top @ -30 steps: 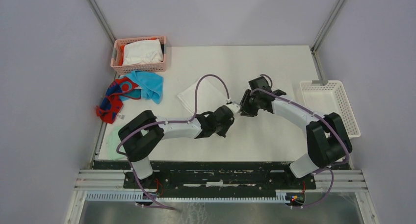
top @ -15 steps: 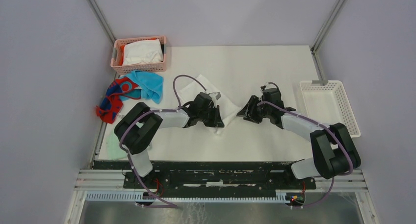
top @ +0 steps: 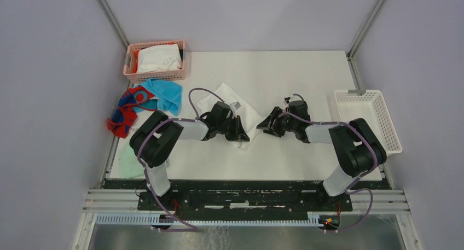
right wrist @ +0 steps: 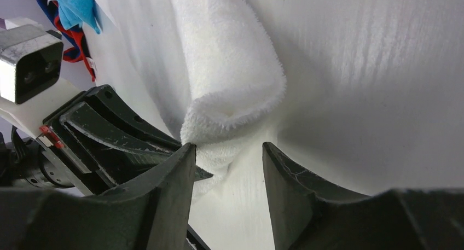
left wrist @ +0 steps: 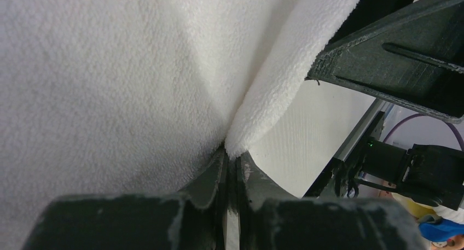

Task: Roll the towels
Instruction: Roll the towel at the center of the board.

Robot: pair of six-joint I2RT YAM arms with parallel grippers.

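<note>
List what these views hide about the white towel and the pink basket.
- Top view: the white towel's pinched fold, covered by the left fingers.
- Left wrist view: the towel's outline, cut off by the frame edges.
- Right wrist view: whether the right fingers touch the folded end; too close to tell.
- Top view: whatever lies under the white cloth in the pink basket.
</note>
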